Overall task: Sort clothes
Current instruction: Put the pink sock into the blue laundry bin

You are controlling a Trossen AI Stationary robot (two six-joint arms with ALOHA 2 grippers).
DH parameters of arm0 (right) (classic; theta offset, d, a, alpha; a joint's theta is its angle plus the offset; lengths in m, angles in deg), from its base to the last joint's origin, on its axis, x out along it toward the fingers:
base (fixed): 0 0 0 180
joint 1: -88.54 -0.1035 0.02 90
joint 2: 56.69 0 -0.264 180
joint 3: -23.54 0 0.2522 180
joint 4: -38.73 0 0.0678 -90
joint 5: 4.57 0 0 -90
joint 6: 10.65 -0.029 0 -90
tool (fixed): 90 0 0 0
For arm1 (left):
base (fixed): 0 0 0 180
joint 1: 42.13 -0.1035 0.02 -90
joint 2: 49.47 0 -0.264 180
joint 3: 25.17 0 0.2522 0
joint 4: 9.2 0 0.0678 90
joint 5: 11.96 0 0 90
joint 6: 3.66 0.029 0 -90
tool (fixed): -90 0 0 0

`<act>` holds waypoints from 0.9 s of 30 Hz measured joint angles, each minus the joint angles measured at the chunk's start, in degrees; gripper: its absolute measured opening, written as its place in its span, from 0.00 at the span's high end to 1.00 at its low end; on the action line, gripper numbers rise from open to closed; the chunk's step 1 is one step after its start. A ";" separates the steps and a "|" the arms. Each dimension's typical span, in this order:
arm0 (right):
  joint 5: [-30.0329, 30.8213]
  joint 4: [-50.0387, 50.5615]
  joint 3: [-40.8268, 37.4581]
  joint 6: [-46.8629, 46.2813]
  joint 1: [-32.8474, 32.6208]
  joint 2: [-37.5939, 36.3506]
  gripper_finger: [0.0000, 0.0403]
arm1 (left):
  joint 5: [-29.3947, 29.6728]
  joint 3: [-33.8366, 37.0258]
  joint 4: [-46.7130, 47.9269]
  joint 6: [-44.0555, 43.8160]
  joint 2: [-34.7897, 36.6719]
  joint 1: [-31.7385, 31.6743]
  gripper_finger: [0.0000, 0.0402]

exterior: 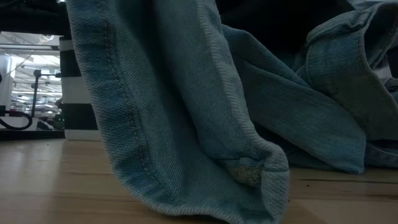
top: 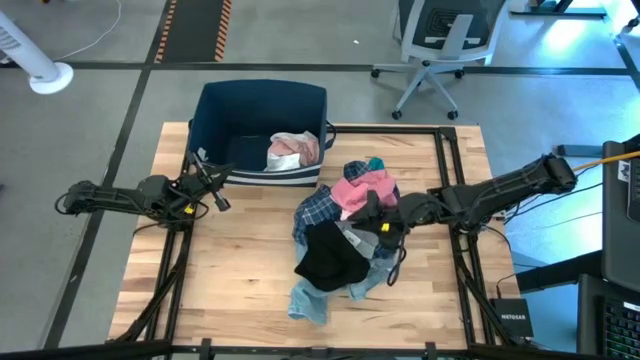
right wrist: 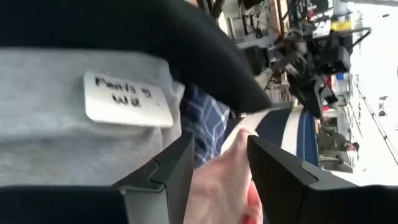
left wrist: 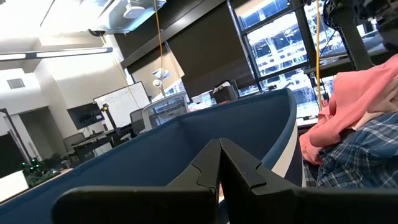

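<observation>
Bare wood lying open around the left gripper (top: 222, 202), fingers pressed shut, sitting just beside the navy fabric bin (top: 260, 105). Soft heap of clothes (top: 340, 235) sprawling mid-table, limp denim jeans (top: 310, 298) trailing toward the near edge. Right gripper (top: 384, 228) standing parted, hanging above the heap's right side near the pink top (top: 362, 190).

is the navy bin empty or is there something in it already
Not empty. In the high view the navy bin holds one crumpled white and pink garment at its right side; the rest of its floor looks bare.
</observation>
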 joint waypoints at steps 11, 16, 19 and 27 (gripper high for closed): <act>7.11 -0.22 0.04 -0.83 0.08 -0.01 0.66 | 0.02 0.00 -0.02 -0.01 -0.02 0.01 1.00; 6.61 -2.93 0.04 -0.85 0.07 -0.01 0.67 | 0.02 0.00 -0.02 0.01 -0.02 0.02 1.00; 6.65 -4.67 0.04 -1.12 0.07 -0.01 0.67 | 0.00 0.00 -0.02 -0.01 -0.02 0.00 1.00; 8.12 -2.33 0.07 -1.38 0.07 1.07 0.67 | 0.01 0.00 -0.02 0.00 -0.02 0.02 1.00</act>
